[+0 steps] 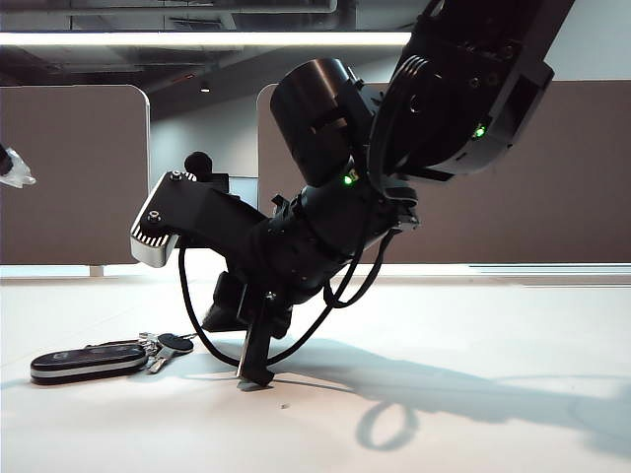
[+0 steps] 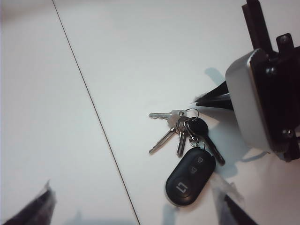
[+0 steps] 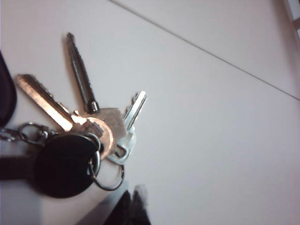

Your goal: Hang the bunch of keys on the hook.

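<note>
Jaws of your right gripper point(image 1: 254, 376) are closed, tips on the desk point(image 1: 473, 414) beside the keys point(image 2: 187, 159), gripping nothing visible. Left gripper point(image 2: 140, 211) hangs wide above them: black oval fob, silver keys fanned out.

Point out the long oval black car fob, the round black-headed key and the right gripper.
Long oval black car fob point(image 2: 190, 177): left wrist view, button face.
Round black-headed key point(image 3: 63, 165): right wrist view, black head.
Right gripper point(image 1: 254, 374): exterior view, shut fingertips.

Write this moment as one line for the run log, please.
right gripper: shut, tips at table by key ring | bunch of keys: flat on table | left gripper: open, above | hook: unseen
</note>
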